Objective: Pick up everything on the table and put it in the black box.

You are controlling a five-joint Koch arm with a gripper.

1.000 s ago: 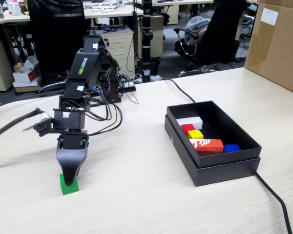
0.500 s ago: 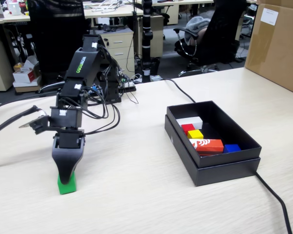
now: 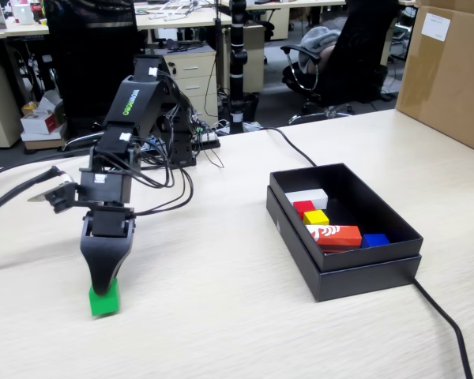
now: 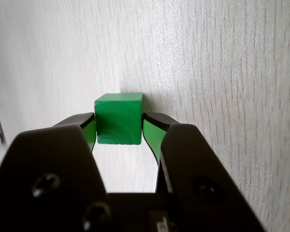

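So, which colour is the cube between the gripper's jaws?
Green. The cube shows best in the wrist view, held by the gripper.

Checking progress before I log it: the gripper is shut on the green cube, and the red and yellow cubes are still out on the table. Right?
Not quite. The gripper is shut on the green cube, as the wrist view shows, but the red cube and yellow cube already lie in the black box, per the fixed view.

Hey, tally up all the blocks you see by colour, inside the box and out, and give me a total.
Green: 1, green cube in the gripper
Red: 1, red cube
Yellow: 1, yellow cube
White: 1, white block
Blue: 1, blue block
Red-orange patterned: 1, long block
Total: 6
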